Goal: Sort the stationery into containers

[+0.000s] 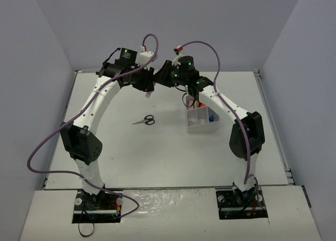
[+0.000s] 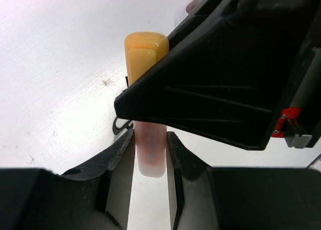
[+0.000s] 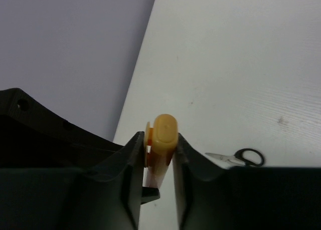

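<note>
A highlighter with a yellow-orange cap (image 2: 145, 52) and a pale pink barrel (image 2: 150, 157) is held in the air between both arms, above the far middle of the table. My left gripper (image 2: 150, 136) is shut on the barrel's end. My right gripper (image 3: 158, 138) is shut on the cap (image 3: 164, 132), with both fingers pressed against it. In the top view the two grippers meet, left (image 1: 148, 88) and right (image 1: 160, 78). Black-handled scissors (image 1: 145, 120) lie flat on the table, apart from both grippers. The white organiser tray (image 1: 202, 127) stands at the right.
The tray holds an orange item (image 1: 201, 103) and a blue-capped thing (image 1: 211, 116) in its compartments. The right arm's forearm passes over the tray's far side. Grey walls enclose the table on three sides. The scissors (image 3: 241, 157) also show below the right wrist.
</note>
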Robot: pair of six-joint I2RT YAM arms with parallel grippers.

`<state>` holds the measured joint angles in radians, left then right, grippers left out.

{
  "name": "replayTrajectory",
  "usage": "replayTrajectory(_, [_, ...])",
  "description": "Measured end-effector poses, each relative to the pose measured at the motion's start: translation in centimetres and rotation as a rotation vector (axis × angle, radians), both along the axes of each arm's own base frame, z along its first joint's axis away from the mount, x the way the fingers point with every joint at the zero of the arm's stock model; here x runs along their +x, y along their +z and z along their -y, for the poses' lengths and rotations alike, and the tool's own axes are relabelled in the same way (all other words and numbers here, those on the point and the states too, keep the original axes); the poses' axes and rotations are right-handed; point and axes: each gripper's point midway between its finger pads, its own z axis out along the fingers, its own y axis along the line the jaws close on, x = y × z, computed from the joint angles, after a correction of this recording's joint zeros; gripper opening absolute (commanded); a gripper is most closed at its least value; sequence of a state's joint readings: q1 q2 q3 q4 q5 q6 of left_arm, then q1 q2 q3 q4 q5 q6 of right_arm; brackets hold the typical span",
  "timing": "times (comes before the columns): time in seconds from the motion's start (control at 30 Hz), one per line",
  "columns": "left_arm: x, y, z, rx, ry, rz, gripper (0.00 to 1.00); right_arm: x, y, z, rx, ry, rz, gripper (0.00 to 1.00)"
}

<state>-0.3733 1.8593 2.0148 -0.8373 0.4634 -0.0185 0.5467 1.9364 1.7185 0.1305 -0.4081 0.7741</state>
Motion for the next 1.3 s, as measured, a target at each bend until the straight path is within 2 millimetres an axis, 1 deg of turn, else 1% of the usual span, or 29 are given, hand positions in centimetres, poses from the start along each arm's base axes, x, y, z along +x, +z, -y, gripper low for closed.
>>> replayTrajectory(0.03, [0.0, 0.0, -0.1, 0.003, 0.003, -0.001, 0.0, 0.0, 0.0, -0.1, 0.008, 0.004, -0.003, 0.0])
replayTrajectory(0.1, [0.0, -0.2, -0.1, 0.005, 0.003, -0.005, 0.16, 0.0, -0.1, -0.1, 0.006, 0.006, -0.003, 0.0])
replayTrajectory(0.17, [0.0, -0.3, -0.1, 0.008, 0.003, -0.007, 0.76, 0.0, -0.2, -0.1, 0.004, 0.006, -0.005, 0.0])
replayTrajectory(0.2, [0.1, -0.3, -0.1, 0.009, 0.003, -0.006, 0.95, 0.0, -0.3, -0.1, 0.003, 0.006, -0.004, 0.0])
replayTrajectory(0.23, [0.1, -0.4, -0.1, 0.012, 0.003, -0.004, 0.97, 0.1, -0.4, 0.1, 0.0, 0.005, -0.001, 0.0])
replayTrajectory(0.33, [0.2, -0.4, -0.2, 0.016, 0.007, -0.002, 0.97, 0.3, -1.1, 0.7, -0.024, -0.002, 0.008, 0.0])
replayTrajectory(0.4, [0.2, -0.4, -0.3, 0.022, 0.007, 0.0, 0.97, 0.6, -2.2, 2.0, -0.077, -0.029, 0.023, 0.0])
replayTrajectory(0.47, [0.2, -0.5, -0.4, 0.03, 0.004, 0.005, 0.97, 1.0, -3.4, 4.5, -0.157, -0.09, 0.033, 0.0])
replayTrajectory(0.57, [0.1, -1.5, -0.9, 0.067, -0.002, 0.002, 0.97, 2.1, -4.0, 9.6, -0.328, -0.212, 0.1, 0.0])
replayTrajectory(0.67, [-0.3, -3.2, -1.8, 0.117, -0.008, -0.016, 0.97, 2.9, -3.5, 14.7, -0.489, -0.348, 0.169, 0.0])
replayTrajectory(0.77, [-0.6, -5.1, -2.7, 0.178, -0.014, -0.037, 0.97, 3.1, -3.3, 17.9, -0.618, -0.436, 0.211, 0.0])
replayTrajectory(0.83, [-0.9, -6.5, -3.5, 0.225, -0.018, -0.053, 0.97, 3.2, -3.9, 19.1, -0.684, -0.463, 0.22, 0.0])
replayTrajectory(0.93, [-1.3, -8.0, -4.5, 0.284, -0.024, -0.074, 0.97, 3.3, -5.5, 20.3, -0.771, -0.48, 0.209, 0.0])
replayTrajectory(1.13, [-1.8, -10.0, -6.1, 0.368, -0.036, -0.095, 0.97, 4.0, -9.1, 21.8, -0.919, -0.488, 0.175, 0.0])
replayTrajectory(1.2, [-2.1, -10.9, -6.4, 0.39, -0.044, -0.108, 0.97, 4.2, -9.9, 22.2, -0.949, -0.489, 0.166, 0.0])
replayTrajectory(1.27, [-2.3, -11.9, -6.8, 0.412, -0.053, -0.117, 0.93, 4.2, -10.5, 22.7, -0.971, -0.49, 0.161, 0.0])
replayTrajectory(1.3, [-2.5, -12.4, -7.0, 0.423, -0.056, -0.123, 0.91, 4.1, -10.9, 22.9, -0.98, -0.492, 0.158, 0.03])
